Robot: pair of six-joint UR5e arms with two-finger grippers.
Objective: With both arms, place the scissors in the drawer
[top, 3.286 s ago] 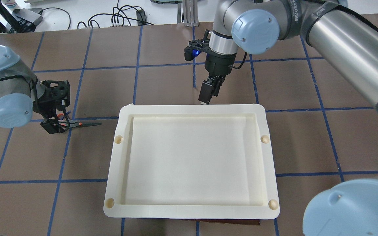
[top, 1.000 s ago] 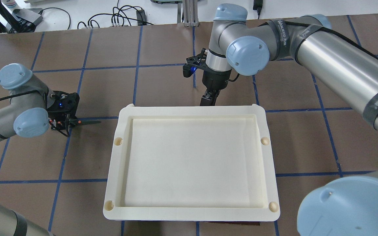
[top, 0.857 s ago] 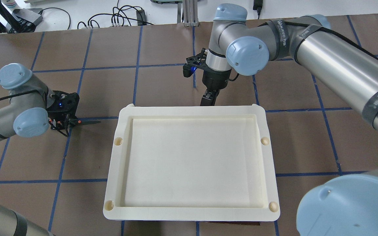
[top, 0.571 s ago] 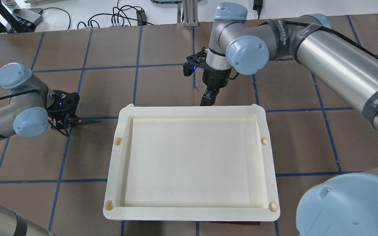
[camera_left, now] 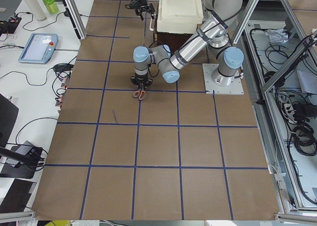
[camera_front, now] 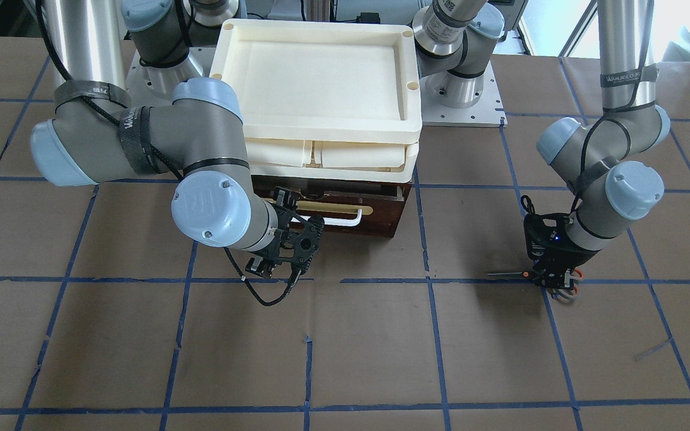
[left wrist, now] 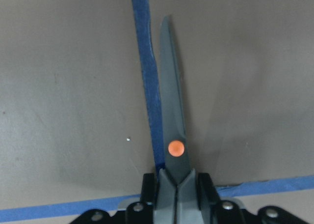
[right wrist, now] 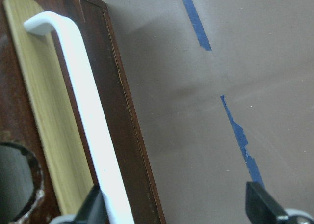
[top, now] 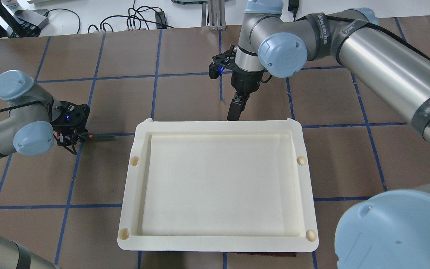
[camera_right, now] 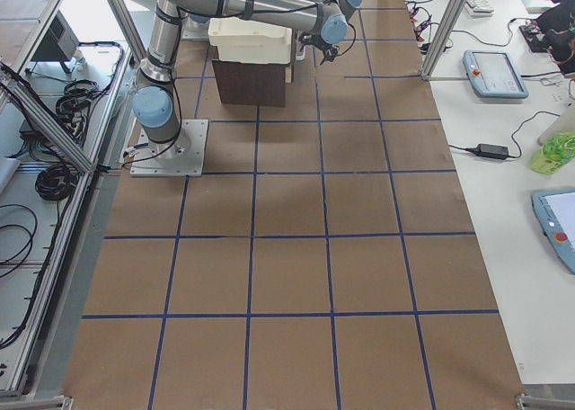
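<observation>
The scissors (left wrist: 171,116) are held by the neck between the fingers of my left gripper (left wrist: 176,182), the dark blade pointing away along the blue tape. They sit low at the table, left of the cabinet, in the overhead view (top: 101,137); the orange loops show in the front view (camera_front: 566,290). My left gripper (top: 74,136) is shut on them. My right gripper (right wrist: 176,209) is open at the dark brown drawer front (camera_front: 381,215), the white bar handle (right wrist: 83,96) just inside one finger (right wrist: 93,207). Only a strip of the drawer interior shows.
A cream plastic tray (top: 140,179) tops the cabinet and hides the drawer from above; cream tray fronts (camera_front: 333,157) sit over the brown drawer. The brown table mat carries a blue tape grid (top: 155,76). Cables lie beyond the far edge (top: 140,20).
My left gripper came down over the scissors' handles and shut on them, then shifted slightly. My right gripper dropped lower in front of the cabinet and edged a little away from it.
</observation>
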